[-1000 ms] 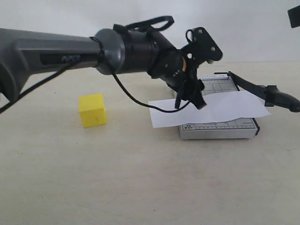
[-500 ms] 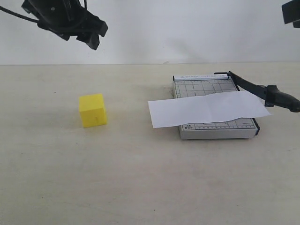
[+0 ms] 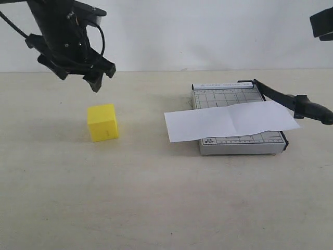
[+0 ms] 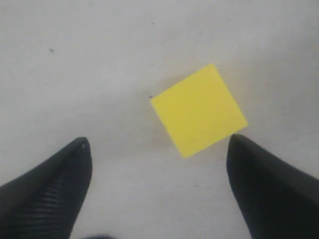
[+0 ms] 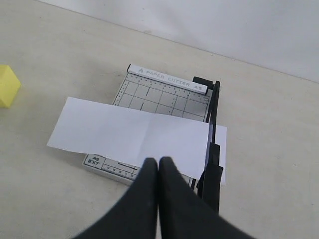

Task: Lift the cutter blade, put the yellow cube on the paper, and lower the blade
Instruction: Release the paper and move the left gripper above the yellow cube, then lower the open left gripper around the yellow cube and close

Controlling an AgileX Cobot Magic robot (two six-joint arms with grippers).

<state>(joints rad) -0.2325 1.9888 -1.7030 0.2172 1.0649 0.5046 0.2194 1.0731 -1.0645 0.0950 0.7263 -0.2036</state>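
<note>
The yellow cube (image 3: 102,122) rests on the table left of the cutter; it fills the middle of the left wrist view (image 4: 199,110). My left gripper (image 3: 101,77) hangs open just above it, fingers (image 4: 70,174) spread wide with nothing between them. The white paper (image 3: 231,121) lies across the grey cutter board (image 3: 223,96). The black cutter blade (image 3: 291,100) slants off the board's right side, its handle a little above the table. My right gripper (image 5: 158,162) is shut and empty, high off to the right of the paper (image 5: 129,132).
Only a black corner of the right arm (image 3: 322,23) shows at the top right of the exterior view. A white wall runs behind the beige table (image 3: 156,198). The cube (image 5: 7,84) shows at the right wrist view's edge.
My left arm left the paper and cutter, swung high to the left, then came down over the yellow cube. Cube, paper and blade have not moved.
</note>
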